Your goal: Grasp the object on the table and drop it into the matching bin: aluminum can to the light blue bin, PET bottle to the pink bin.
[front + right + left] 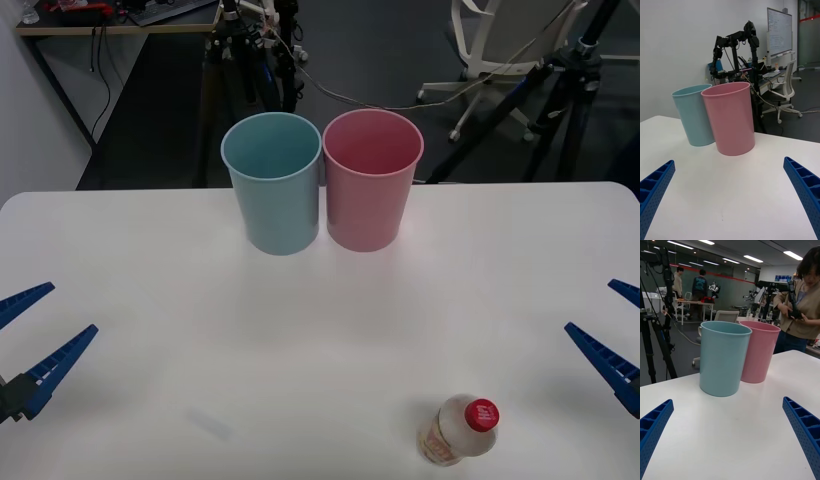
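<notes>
A small clear PET bottle (459,430) with a red cap and pale orange-yellow label stands on the white table (320,330) near its front edge, right of centre. At the far middle stand the light blue bin (272,182) and, touching its right side, the pink bin (371,180); both are upright and look empty. My left gripper (28,335) is open at the table's left edge. My right gripper (612,328) is open at the right edge, to the right of the bottle and farther back. Both wrist views face the pink bin (730,118) (758,351) and the blue bin (694,114) (723,357).
Behind the table stand black tripods (250,50), cables and a white office chair (495,45). A wide stretch of bare tabletop lies between the bins and the bottle.
</notes>
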Controlling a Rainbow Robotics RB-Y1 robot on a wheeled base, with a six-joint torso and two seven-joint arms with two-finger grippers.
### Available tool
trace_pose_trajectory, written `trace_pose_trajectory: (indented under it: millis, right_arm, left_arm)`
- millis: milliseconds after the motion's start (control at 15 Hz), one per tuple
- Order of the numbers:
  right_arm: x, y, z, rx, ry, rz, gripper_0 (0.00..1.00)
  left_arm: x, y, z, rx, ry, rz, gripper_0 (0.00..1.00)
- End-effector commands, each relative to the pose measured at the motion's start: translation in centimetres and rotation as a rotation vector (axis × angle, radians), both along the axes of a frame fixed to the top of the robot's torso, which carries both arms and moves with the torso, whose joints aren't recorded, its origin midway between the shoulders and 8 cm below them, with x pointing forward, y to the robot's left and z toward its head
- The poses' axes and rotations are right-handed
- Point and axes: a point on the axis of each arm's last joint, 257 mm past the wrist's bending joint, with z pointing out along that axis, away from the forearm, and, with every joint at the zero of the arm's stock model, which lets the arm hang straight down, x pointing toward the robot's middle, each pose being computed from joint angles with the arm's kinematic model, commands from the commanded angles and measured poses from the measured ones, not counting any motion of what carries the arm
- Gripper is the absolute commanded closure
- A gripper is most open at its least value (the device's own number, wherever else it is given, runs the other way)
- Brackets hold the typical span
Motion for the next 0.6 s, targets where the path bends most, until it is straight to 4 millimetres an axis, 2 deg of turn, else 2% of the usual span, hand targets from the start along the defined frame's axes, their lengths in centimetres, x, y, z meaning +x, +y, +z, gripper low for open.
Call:
trace_pose_trajectory:
  millis: [67, 133, 267, 600]
  right_arm:
    - [0.6, -0.2, 1.2, 0.000, -0.032, -0.004, 0.00]
    - [0.7, -0.1, 2.1, -0.008, -0.058, 0.002, 0.00]
    - [0.6, -0.1, 1.9, -0.012, -0.054, 0.002, 0.00]
    - [-1.0, -0.1, 0.4, -0.053, -0.019, 0.026, 0.00]
  left_arm:
    - [0.0, 0.0, 0.0, 0.000, 0.000, 0.000, 0.00]
    - [0.0, 0.0, 0.0, 0.000, 0.000, 0.000, 0.00]
    - [0.0, 0.0, 0.0, 0.000, 0.000, 0.000, 0.00]
    - [0.0, 0.0, 0.0, 0.000, 0.000, 0.000, 0.00]
